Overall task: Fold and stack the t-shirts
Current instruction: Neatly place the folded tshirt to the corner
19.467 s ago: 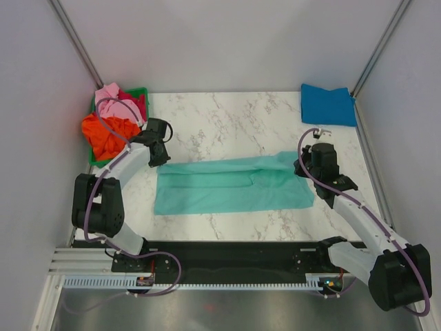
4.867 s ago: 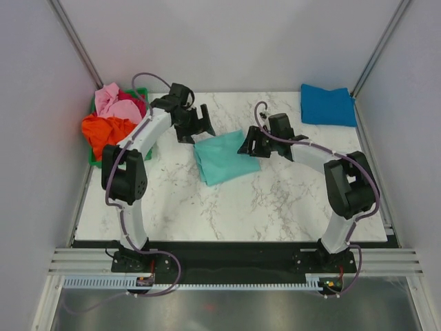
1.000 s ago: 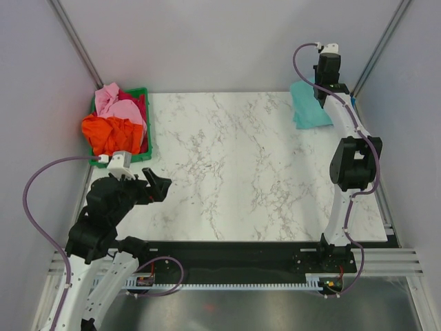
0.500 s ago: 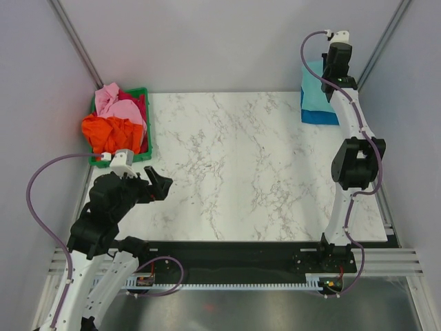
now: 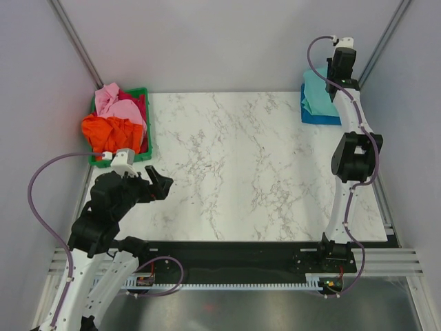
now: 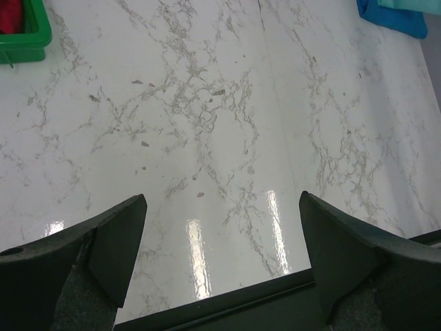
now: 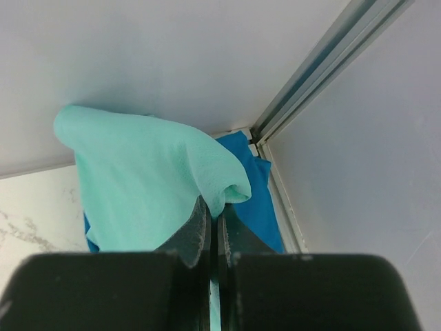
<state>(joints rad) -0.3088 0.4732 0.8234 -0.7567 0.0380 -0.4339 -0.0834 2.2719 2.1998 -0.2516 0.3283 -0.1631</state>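
At the table's far right corner the folded mint-teal t-shirt [image 5: 318, 93] hangs over the folded bright blue t-shirt [image 5: 324, 116]. My right gripper [image 5: 339, 72] is shut on the mint-teal shirt's edge [image 7: 172, 179], with the blue shirt [image 7: 251, 186] below it. Orange [image 5: 107, 132], pink [image 5: 118, 103] and red t-shirts lie heaped in the green crate [image 5: 146, 141] at the far left. My left gripper [image 5: 160, 186] stands open above the near left of the table, nothing between its fingers [image 6: 117, 241].
A metal frame post [image 7: 324, 62] and the white walls close in around the far right corner. The marble tabletop [image 5: 234, 158] spans the middle. A black rail [image 5: 234, 252] runs along the near edge.
My right gripper has carried the mint-teal shirt a long way right and back over the blue shirt. The left arm has risen and moved aside, its gripper now open.
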